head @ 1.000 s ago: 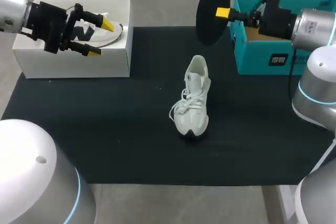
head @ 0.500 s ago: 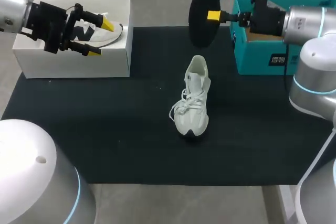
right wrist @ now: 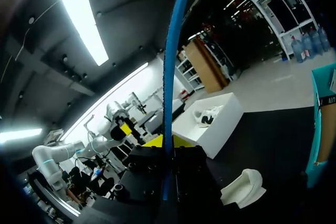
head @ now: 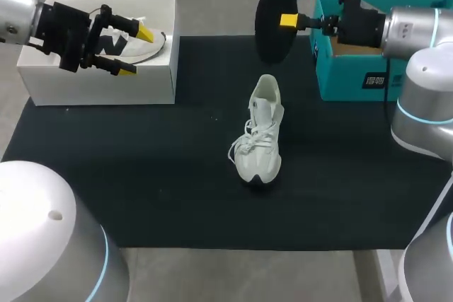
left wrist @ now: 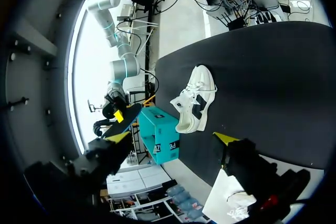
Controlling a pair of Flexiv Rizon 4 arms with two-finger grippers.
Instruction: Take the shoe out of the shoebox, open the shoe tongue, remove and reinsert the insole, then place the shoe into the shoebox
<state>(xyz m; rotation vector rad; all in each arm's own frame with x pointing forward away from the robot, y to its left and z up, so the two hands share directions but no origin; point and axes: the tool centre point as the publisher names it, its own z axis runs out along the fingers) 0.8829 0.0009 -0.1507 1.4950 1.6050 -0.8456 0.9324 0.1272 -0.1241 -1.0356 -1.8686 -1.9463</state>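
**Status.** The right gripper [head: 287,20] is clamped on the thin black foam insole [head: 271,5]. The insole hangs in the air over the far edge of the black table mat [head: 141,167], just beside the open teal cardboard shoebox [head: 368,79]. The white lace-up sports shoe [head: 260,136] lies on the mat, well apart from the insole, with its heel opening toward it.

**Hazards.**
- The grip sits on one edge only — the free length may flex, catch on the shoe collar and fold instead of sliding in.
- Nothing restrains the shoe. The left gripper [head: 136,52], fingers apart, hovers over the white cardboard shoebox [head: 106,86], well apart from it — insertion force may push or tip the shoe.
- The tongue and laces look partly closed and may block entry.
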